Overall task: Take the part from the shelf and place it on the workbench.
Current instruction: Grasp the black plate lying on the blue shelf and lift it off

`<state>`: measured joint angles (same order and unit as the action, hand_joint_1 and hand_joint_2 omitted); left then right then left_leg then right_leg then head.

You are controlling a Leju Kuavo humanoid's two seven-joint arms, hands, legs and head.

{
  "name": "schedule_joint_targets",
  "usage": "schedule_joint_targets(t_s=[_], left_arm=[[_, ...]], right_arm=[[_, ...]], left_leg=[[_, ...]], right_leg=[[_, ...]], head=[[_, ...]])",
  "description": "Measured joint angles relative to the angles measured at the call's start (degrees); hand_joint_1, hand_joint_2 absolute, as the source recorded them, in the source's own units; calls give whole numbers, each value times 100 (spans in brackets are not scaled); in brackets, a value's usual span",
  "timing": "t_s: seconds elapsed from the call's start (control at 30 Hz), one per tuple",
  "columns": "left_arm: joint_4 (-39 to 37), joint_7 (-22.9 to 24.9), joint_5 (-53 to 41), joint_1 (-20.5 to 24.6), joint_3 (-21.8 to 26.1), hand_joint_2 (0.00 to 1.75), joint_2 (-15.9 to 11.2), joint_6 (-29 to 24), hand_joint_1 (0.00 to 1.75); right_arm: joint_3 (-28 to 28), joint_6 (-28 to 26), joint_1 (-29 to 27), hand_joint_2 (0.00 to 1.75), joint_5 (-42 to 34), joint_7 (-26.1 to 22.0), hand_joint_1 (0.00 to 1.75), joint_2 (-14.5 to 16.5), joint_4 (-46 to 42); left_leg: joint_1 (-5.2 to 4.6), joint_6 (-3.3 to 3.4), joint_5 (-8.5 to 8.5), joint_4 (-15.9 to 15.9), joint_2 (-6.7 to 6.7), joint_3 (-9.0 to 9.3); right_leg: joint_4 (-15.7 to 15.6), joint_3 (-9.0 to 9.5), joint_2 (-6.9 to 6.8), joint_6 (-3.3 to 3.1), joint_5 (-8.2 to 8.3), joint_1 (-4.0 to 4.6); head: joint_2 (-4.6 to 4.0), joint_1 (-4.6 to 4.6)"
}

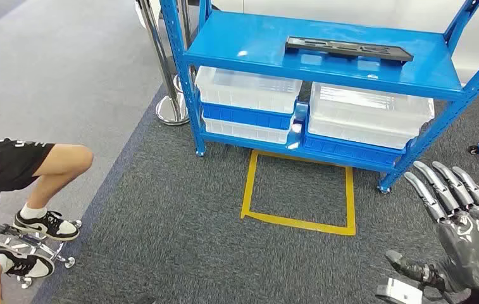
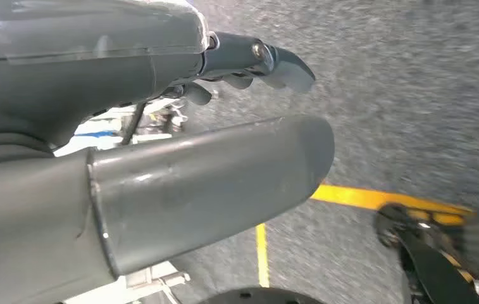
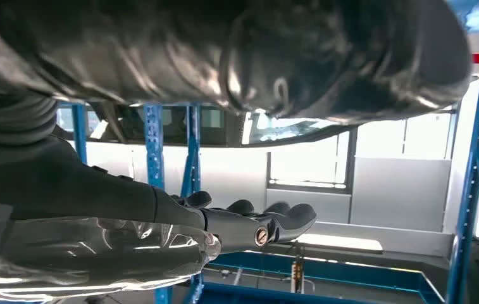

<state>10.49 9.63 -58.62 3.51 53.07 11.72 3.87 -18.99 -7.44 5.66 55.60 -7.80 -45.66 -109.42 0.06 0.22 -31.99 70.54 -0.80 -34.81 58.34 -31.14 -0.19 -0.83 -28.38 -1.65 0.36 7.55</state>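
A: What stands before the robot?

B: A blue shelf [image 1: 325, 60] on grey carpet, with clear bins [image 1: 369, 114] on its lower level. On the floor in front is a square of yellow tape [image 1: 300, 193]; I think it marks where the robot must stand to reach. At the side a person sits, with the legs [image 1: 40, 183] in view.

A: And the part?

B: The dark flat part [image 1: 348, 48] lies along the top level, near its middle, easy to lift from above.

A: Where are the hands?

B: The right robot hand [image 1: 461, 209] is low beside the shelf's corner post, well apart from the part, fingers spread and holding nothing. The left robot hand [image 2: 161, 95] hangs over the carpet, fingers straight, also holding nothing.
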Motion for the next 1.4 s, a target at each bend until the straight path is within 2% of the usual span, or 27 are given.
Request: schedule_joint_targets(t_s=[0.13,0.17,0.2,0.23,0.3,0.33,0.4,0.43,0.5,0.53,0.57,0.63,0.67,0.7,0.8,0.83,0.93,1.0,1.03,1.07,1.13,1.17,1.23,1.27,1.3,1.37,1.4], left_arm=[[0,-19,0,-23,0,0,1,0,0],[0,-21,0,-34,0,0,1,0,0],[0,-22,0,-45,0,0,0,1,0],[-4,-22,0,-64,0,0,0,1,0],[-13,-28,0,-76,0,0,1,9,0],[-18,-30,0,-80,0,0,3,13,0],[-21,-34,0,-72,0,0,11,18,0],[-21,-36,0,-72,0,0,14,18,0],[-22,-40,0,-61,0,0,16,18,0],[-22,-42,0,-55,1,0,15,17,0],[-22,-44,0,-51,1,0,15,17,0],[-23,-46,0,-50,3,0,15,17,0],[-23,-48,0,-53,3,0,16,19,0],[-24,-51,1,-56,4,0,17,19,0],[-30,-56,2,-70,4,0,35,20,0],[-32,-56,2,-73,4,0,39,20,0],[-34,-56,2,-82,4,0,43,20,0],[-51,-61,2,-72,6,0,58,20,0],[-60,-65,4,-54,8,0,62,20,0],[-68,-69,11,-30,9,0,69,21,0],[-68,-73,29,-11,9,0,71,22,0],[-68,-73,37,-18,9,0,74,22,0],[-68,-92,33,-37,11,0,74,35,0],[-68,-180,-4,-44,6,0,74,93,0],[-68,-362,-61,-46,-15,0,74,201,0],[-6,-836,-115,5,-82,0,88,631,0],[148,-903,-31,42,-127,0,134,968,0]], right_arm=[[2,24,-3,0,-11,-6,0,0,-13],[4,35,-3,0,-14,-7,0,0,-16],[9,49,-3,0,-18,-7,0,0,-20],[12,63,-2,0,-24,-8,0,0,-22],[18,102,-6,0,-39,-17,0,-7,-32],[25,118,-5,0,-48,-21,0,-16,-40],[58,140,10,0,-67,-25,0,-45,-64],[74,150,17,0,-75,-24,0,-54,-72],[91,192,30,0,-95,-25,0,-66,-76],[93,219,36,0,-104,-26,0,-69,-76],[94,247,42,0,-113,-30,0,-70,-76],[94,295,50,0,-126,-37,0,-70,-76],[94,311,55,0,-134,-39,0,-71,-76],[94,322,58,0,-143,-39,0,-74,-76],[94,331,63,0,-158,-39,0,-87,-76],[94,331,63,0,-159,-39,0,-89,-76],[94,331,63,0,-159,-39,0,-91,-76],[105,325,36,0,-167,-40,0,-130,-85],[129,294,1,0,-170,-40,0,-163,-113],[156,250,-68,0,-163,-43,0,-196,-149],[204,155,-212,0,-134,-47,0,-225,-218],[212,132,-276,0,-119,-50,0,-225,-230],[220,119,-348,0,-101,-50,0,-225,-243],[221,131,-368,0,-58,-47,0,-215,-245],[220,148,-366,0,29,-48,0,-184,-234],[165,138,-206,0,324,-107,0,11,-43],[101,96,-62,0,453,-147,0,141,125]], left_leg=[[35,-51,-300,407,31,-598],[38,-49,-212,225,39,-644],[40,-36,35,-90,51,-634],[35,-13,422,-456,70,-622],[13,38,948,-918,100,-594],[3,71,1031,-1003,104,-580],[4,150,943,-1056,78,-435],[12,196,910,-1109,68,-332],[12,266,808,-1205,43,-98],[-3,293,738,-1240,33,12],[-19,311,661,-1267,16,125],[-54,337,486,-1294,-23,373],[-76,344,390,-1297,-41,507],[-98,348,287,-1299,-53,644],[-140,357,67,-1311,-64,872],[-141,359,48,-1314,-64,879],[-136,361,38,-1316,-67,883],[-147,329,-64,-1314,-83,990],[-159,288,15,-1103,-77,937],[-157,214,102,-654,-64,693],[-107,68,106,284,-17,-23],[-65,3,-141,517,-1,-322],[0,-80,-568,297,22,-525],[26,-109,-528,43,35,-565],[48,-124,-220,-287,53,-577],[69,-99,696,-903,110,-595],[66,-62,1007,-1064,128,-598]], right_leg=[[-6,237,-3,21,-198,-13],[-7,345,-3,37,-279,-22],[-10,450,-4,58,-367,-29],[-5,539,-4,85,-455,-28],[-50,661,3,166,-606,-11],[-66,718,9,213,-629,-3],[19,771,9,291,-543,-11],[267,680,9,308,-417,-17],[1006,218,6,312,-281,-17],[1351,-72,10,307,-365,-6],[1570,-329,12,304,-581,6],[1618,-682,14,277,-1054,43],[1464,-772,15,245,-1131,69],[1208,-819,18,194,-1000,102],[482,-843,25,22,-93,190],[410,-845,26,0,50,201],[373,-852,26,-13,157,207],[294,-814,62,-22,416,239],[216,-723,80,-40,488,234],[113,-554,92,-55,474,214],[-88,-174,82,-80,281,136],[-141,-2,80,-65,174,106],[-163,267,89,-7,-24,50],[-165,404,92,27,-132,19],[-167,515,92,64,-239,-4],[-152,682,106,149,-440,-14],[-165,761,112,200,-516,-7]], head=[[1,3],[1,3],[1,3],[1,3],[0,-2],[0,-6],[1,-15],[1,-21],[1,-36],[0,-43],[1,-43],[1,-44],[1,-44],[1,-45],[-1,-49],[-1,-49],[-1,-50],[-1,-47],[0,-46],[1,-39],[1,-33],[1,-29],[1,-30],[1,-30],[1,-30],[1,-31],[1,-31]])
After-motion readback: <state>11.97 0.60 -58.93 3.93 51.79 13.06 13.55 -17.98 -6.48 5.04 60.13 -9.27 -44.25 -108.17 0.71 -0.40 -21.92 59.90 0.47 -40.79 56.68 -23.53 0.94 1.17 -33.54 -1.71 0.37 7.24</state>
